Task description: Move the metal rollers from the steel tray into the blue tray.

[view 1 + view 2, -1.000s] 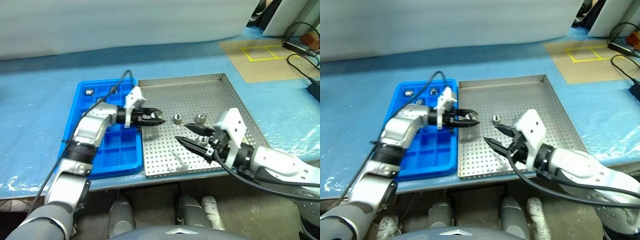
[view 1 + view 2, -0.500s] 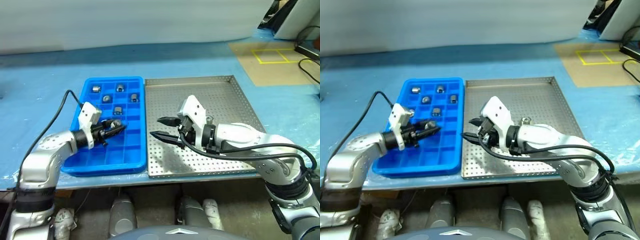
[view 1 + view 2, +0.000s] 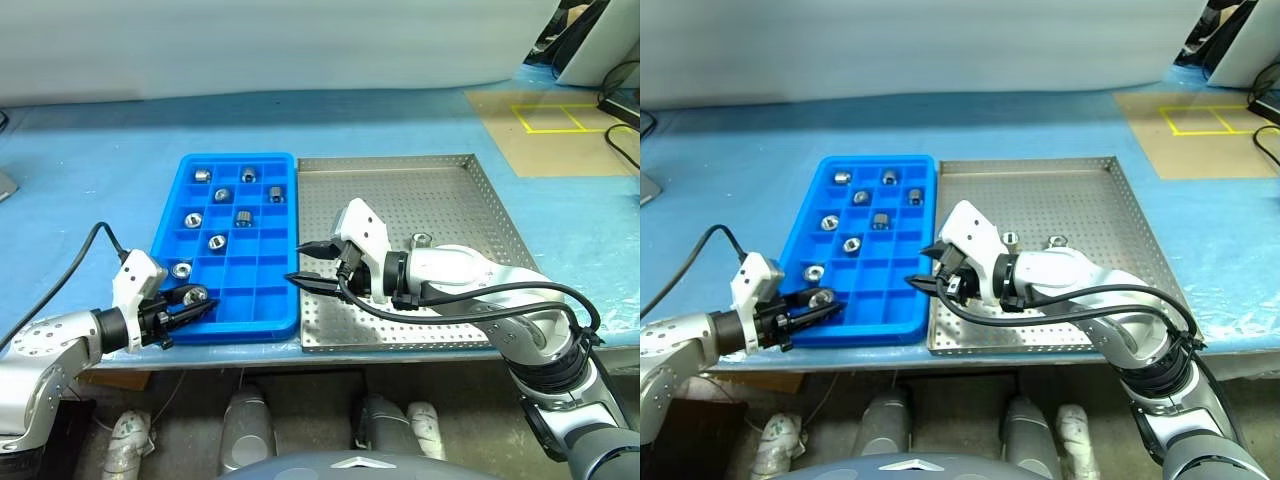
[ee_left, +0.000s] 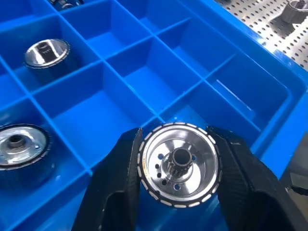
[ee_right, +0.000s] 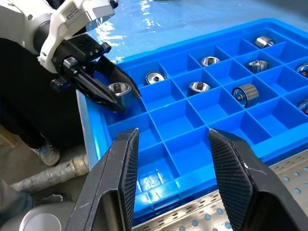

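Since the earlier frames the left gripper (image 3: 190,304) has swung away from the seam between the two trays to the near left corner of the blue tray (image 3: 283,322), carrying a metal roller (image 4: 178,165) with it, while the right gripper (image 3: 310,265) has slid leftward across the steel tray (image 3: 480,210) to that tray's left rim.

Nearest, the left gripper is clamped on the roller, one finger on each side of its round wall, the roller's bored end face turned back toward the wrist so its axis runs roughly along the fingers. It hangs just above the near row of compartments, an empty cell directly beyond and below it; the drop looks like a short lowering and release, and the left arm is plainly the one placed for it. The forearm reaches in low from the left, fingers tipped slightly down.

Next out, the right gripper has its fingers parted and nothing between them, pointing left over the blue tray's right edge.

Farther back, two rollers (image 3: 1009,239) remain on the steel tray, and several filled cells lie toward the far end
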`<action>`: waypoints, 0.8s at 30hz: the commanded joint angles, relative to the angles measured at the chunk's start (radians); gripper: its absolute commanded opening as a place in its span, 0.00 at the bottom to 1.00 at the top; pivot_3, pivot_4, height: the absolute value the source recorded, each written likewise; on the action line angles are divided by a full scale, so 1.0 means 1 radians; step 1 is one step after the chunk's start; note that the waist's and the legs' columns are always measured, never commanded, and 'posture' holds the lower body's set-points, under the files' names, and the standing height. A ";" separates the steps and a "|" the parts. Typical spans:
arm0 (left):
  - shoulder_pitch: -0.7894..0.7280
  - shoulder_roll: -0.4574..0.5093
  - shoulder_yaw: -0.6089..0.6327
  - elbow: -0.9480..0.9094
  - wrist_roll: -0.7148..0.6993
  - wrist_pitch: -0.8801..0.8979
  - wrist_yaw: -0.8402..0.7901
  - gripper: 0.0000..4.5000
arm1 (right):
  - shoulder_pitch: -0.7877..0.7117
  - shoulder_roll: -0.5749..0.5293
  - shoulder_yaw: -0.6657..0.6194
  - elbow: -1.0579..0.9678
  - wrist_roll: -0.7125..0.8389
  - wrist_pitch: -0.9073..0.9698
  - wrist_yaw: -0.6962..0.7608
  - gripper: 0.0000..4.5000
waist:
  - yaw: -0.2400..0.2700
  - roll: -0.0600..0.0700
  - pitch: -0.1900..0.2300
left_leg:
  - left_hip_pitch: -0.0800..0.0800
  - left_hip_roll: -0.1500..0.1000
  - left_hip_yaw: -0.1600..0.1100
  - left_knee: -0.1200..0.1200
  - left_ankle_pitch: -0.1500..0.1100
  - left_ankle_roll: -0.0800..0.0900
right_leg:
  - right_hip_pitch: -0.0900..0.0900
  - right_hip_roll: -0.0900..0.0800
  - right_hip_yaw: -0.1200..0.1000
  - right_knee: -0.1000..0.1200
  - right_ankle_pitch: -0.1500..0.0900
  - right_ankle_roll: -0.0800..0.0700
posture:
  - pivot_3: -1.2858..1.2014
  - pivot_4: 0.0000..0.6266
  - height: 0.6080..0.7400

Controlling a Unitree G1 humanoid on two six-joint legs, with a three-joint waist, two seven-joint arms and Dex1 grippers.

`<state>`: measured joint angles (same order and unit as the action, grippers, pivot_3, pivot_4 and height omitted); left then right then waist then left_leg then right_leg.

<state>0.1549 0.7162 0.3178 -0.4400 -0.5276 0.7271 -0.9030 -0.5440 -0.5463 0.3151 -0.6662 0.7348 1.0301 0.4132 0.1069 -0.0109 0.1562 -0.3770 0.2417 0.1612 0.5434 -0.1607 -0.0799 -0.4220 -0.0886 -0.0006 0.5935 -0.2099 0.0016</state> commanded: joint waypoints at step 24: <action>-0.486 -0.156 -0.287 0.059 -0.085 0.007 0.097 0.76 | 0.023 -0.012 -0.259 0.932 -0.382 -0.731 0.143 0.53 | -0.027 -0.005 -0.004 | 0.000 -0.001 0.001 0.015 0.001 -0.001 | 0.000 -0.001 0.003 0.015 0.001 -0.002 | 0.52 0.24 1.00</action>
<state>-0.3089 0.5573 0.0403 -0.3621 -0.6171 0.7500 -0.8122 -0.4805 -0.5711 0.0724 0.2623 0.3744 0.3735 0.5438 0.0800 -0.0157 0.1519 -0.3812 0.2430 0.1619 0.5606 -0.1601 -0.0795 -0.4238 -0.0876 0.0014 0.6099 -0.2089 -0.0004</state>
